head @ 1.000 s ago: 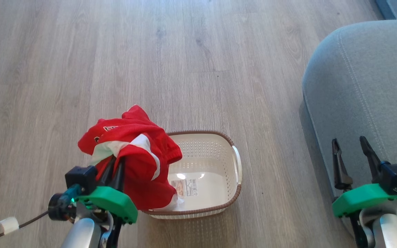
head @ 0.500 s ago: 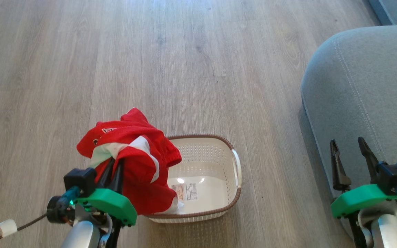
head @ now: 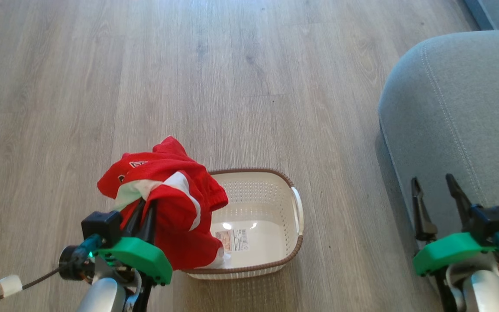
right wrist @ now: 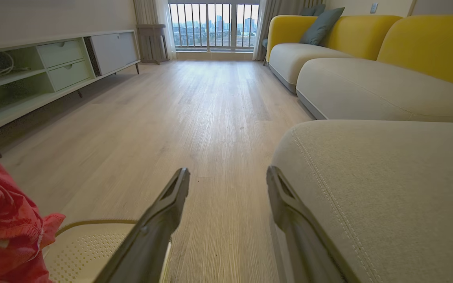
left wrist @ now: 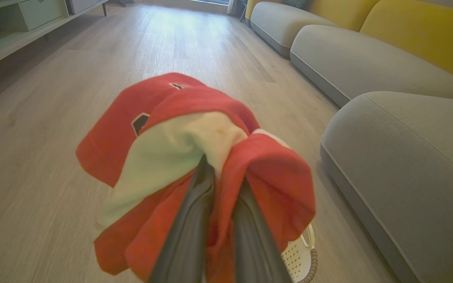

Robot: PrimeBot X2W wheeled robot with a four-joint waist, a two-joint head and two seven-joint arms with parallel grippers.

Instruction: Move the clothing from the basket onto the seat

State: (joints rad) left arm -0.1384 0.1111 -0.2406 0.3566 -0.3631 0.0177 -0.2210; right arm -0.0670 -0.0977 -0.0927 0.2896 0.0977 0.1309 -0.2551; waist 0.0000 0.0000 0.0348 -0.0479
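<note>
Since the clothing (head: 163,167) was judged soft and limp, a bunched fold was clamped by the left gripper (head: 144,203); the right gripper (head: 431,180) was spread, empty.

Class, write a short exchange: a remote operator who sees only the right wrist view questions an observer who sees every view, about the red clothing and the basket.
Operator: The clothing shows at my left edge. Is anything holding it?
Observer: Yes. The left gripper is shut on it, pinching a white panel, and the fabric drapes over both fingers.
Operator: I see part of the basket. Is anything left inside?
Observer: In the head view, the floor of it that shows is bare apart from a small label. The hanging clothing hides the near left corner.
</note>
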